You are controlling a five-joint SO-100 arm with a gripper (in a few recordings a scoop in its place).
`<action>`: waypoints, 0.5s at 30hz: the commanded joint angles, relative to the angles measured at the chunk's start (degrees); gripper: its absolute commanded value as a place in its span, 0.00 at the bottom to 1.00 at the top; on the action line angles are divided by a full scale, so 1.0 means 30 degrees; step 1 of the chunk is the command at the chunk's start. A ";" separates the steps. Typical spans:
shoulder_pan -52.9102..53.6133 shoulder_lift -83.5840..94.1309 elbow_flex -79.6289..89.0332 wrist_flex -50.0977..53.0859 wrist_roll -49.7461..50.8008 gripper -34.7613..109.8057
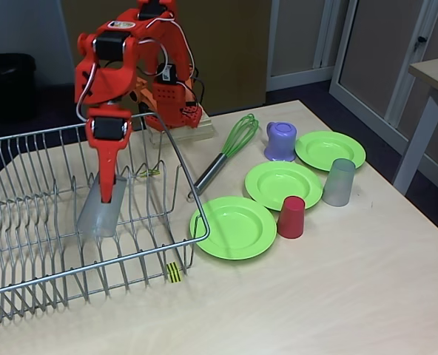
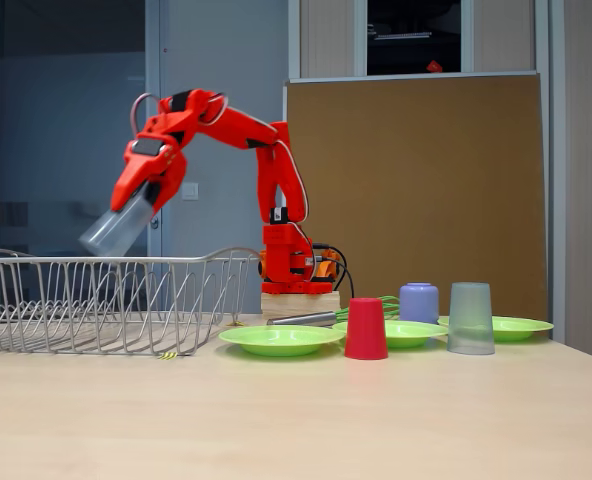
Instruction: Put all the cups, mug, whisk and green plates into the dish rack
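Observation:
My orange gripper (image 1: pixel 108 191) (image 2: pixel 136 208) is shut on a translucent grey cup (image 1: pixel 100 211) (image 2: pixel 114 231), held tilted in the air above the silver wire dish rack (image 1: pixel 27 222) (image 2: pixel 96 300). On the table to the right lie three green plates (image 1: pixel 234 227) (image 1: pixel 283 183) (image 1: pixel 330 149). A red cup (image 1: pixel 291 217) (image 2: pixel 365 328) stands upside down between the plates. A second grey cup (image 1: pixel 339 182) (image 2: pixel 471 318) stands upside down at the right. The purple mug (image 1: pixel 280 140) (image 2: pixel 419 302) sits at the back. The green whisk (image 1: pixel 225 154) lies beside the rack.
The arm's base (image 1: pixel 171 111) (image 2: pixel 296 280) stands on a wooden block behind the rack. A yellow-and-black tag (image 1: pixel 174 273) lies on the table at the rack's front corner. Another table (image 1: pixel 433 81) stands at the far right beyond the table edge.

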 commanded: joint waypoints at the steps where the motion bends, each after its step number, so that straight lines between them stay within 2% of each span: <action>1: 0.1758 -0.3574 -0.5508 0.1846 -0.2227 0.24; 4: 0.2373 -0.6592 -0.8818 0.2871 -0.3047 0.24; 9: 0.2871 -0.8789 -1.0107 0.2754 -0.3867 0.24; 15: 0.3193 -1.0078 -1.1250 0.2930 -0.4717 0.31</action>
